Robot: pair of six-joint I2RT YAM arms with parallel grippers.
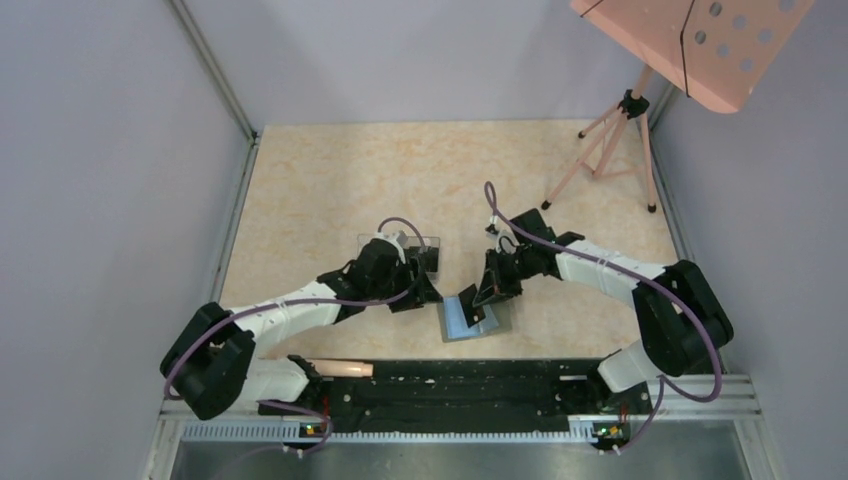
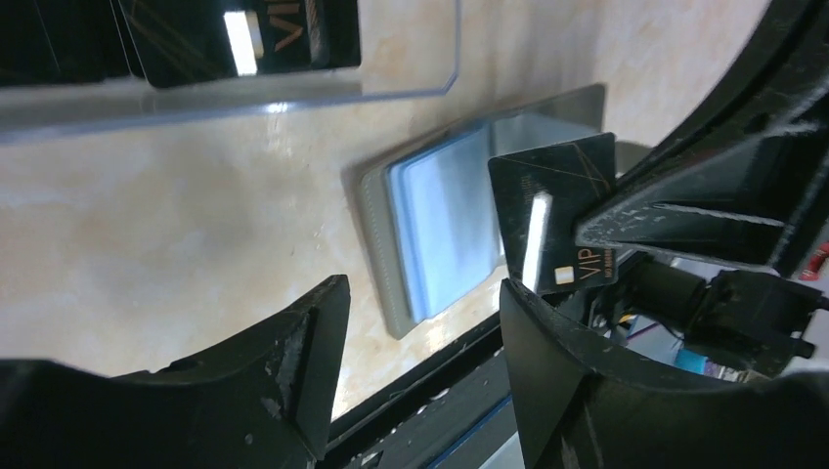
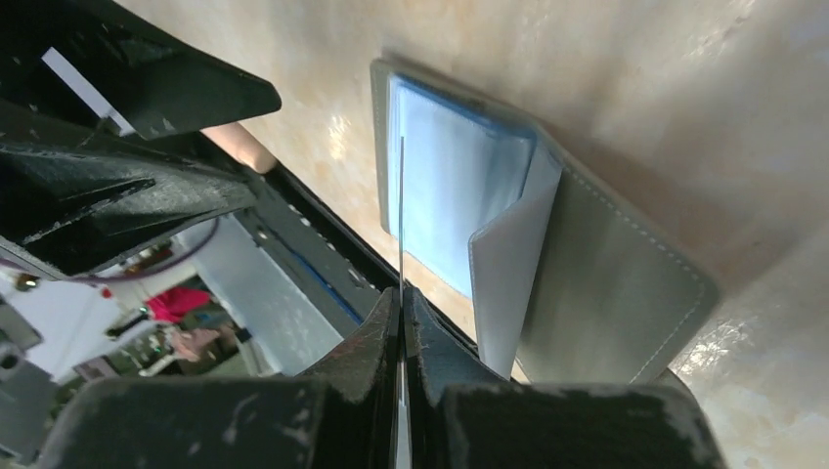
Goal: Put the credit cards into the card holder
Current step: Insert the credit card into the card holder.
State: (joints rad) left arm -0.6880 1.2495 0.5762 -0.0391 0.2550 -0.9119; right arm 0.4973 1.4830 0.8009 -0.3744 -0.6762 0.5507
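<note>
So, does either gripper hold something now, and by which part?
The right gripper pinches a black credit card by one edge, above the open card holder. The left gripper is open, holding nothing.

the table [image 1: 330, 190] has a smooth, marble-patterned beige top with a faint sheen. the credit card [image 2: 547, 195] at centre right of the left wrist view is glossy black plastic with gold print, catching a bright glare. the card holder [image 2: 376, 244] looks like matt gray leather with a stitched edge; its blue-gray inside shines softly. the clear box [image 2: 411, 59] along the top edge is transparent glossy plastic. the left gripper [image 2: 422, 288] and right gripper [image 3: 402, 293] are matt black plastic, scuffed and scratched
</note>
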